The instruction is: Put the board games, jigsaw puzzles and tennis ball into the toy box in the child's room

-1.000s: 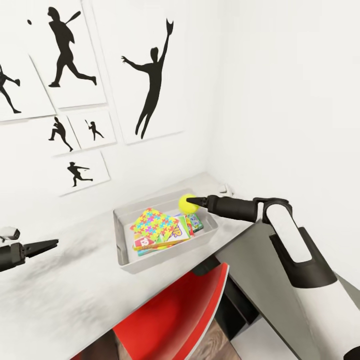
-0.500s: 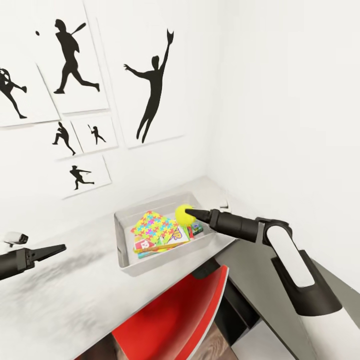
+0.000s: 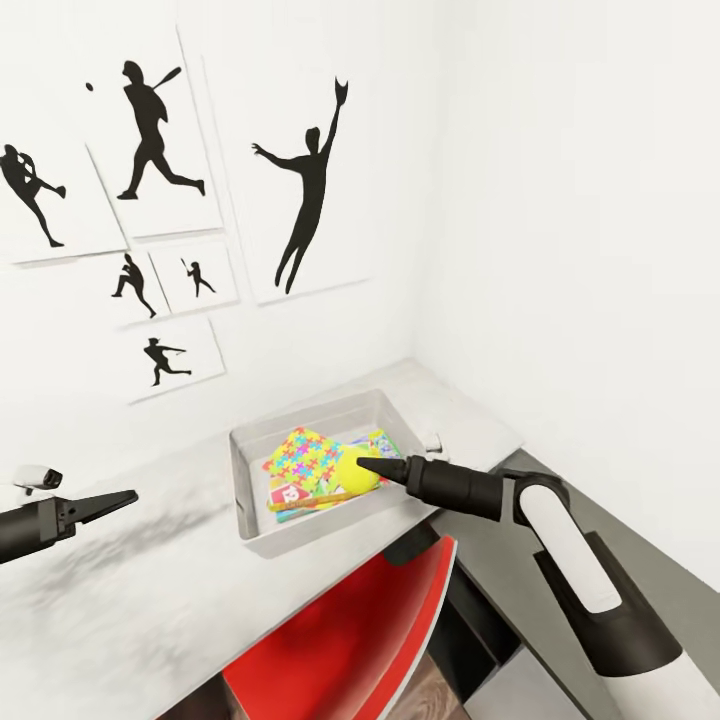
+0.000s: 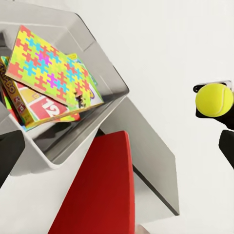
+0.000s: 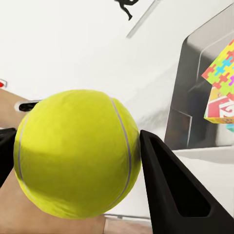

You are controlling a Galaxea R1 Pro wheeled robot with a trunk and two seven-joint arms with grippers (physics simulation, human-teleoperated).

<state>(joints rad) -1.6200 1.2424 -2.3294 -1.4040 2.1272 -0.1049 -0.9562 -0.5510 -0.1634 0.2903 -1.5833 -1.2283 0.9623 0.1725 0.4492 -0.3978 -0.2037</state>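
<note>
1. Closest to me is a glossy red chair seat (image 3: 350, 640) tucked under the white worktop (image 3: 130, 590), right below the tray.
2. The left hand (image 3: 110, 502) hangs off to the side over bare worktop, well apart from everything. Its tips look spread apart and empty.
3. The right hand (image 3: 372, 465) is the one that matters: its black fingers (image 5: 170, 190) are pinching the small yellow-green tennis ball (image 3: 355, 466), one on each side.
4. The ball is held up on the near side of the shallow light grey toy box (image 3: 243, 490), not yet over it. I'd guess moving it over the box and letting go is all that's left.
5. Inside the box there's a flat multicoloured jigsaw puzzle (image 3: 300, 455) lying tilted on a stack of colourful flat board games (image 3: 300, 492).
6. Behind it all, black athlete silhouette pictures (image 3: 305, 190) on the white wall.
</note>
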